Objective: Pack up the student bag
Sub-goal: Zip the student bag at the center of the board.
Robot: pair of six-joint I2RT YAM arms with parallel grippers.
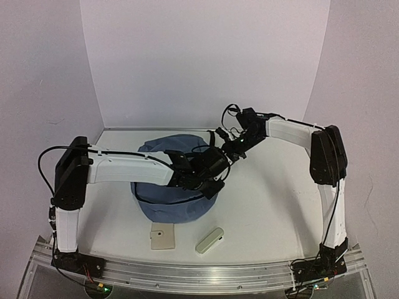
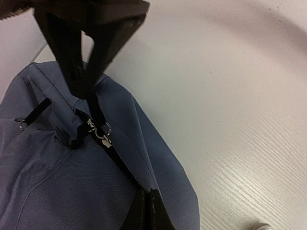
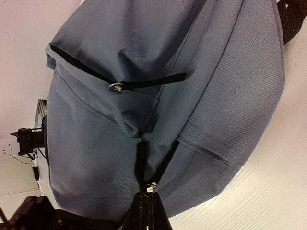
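The student bag point(image 1: 163, 193), a soft slate-blue backpack, lies mid-table. My left gripper point(image 1: 214, 187) is at the bag's right edge. In the left wrist view this gripper point(image 2: 146, 213) is shut, pinching a fold of the blue fabric point(image 2: 144, 158) beside the dark zipper line, just below two metal zipper pulls point(image 2: 101, 134). My right gripper point(image 1: 227, 149) reaches in from the far right. In the right wrist view it point(image 3: 148, 211) is shut on a small metal zipper pull point(image 3: 151, 187) where two black zipper tapes meet. What is inside the bag is hidden.
A beige square card point(image 1: 163, 237) and a cream oblong case point(image 1: 209, 240) lie on the white table point(image 1: 268, 199) in front of the bag, near the front rail point(image 1: 199, 274). White walls stand close at the back and sides.
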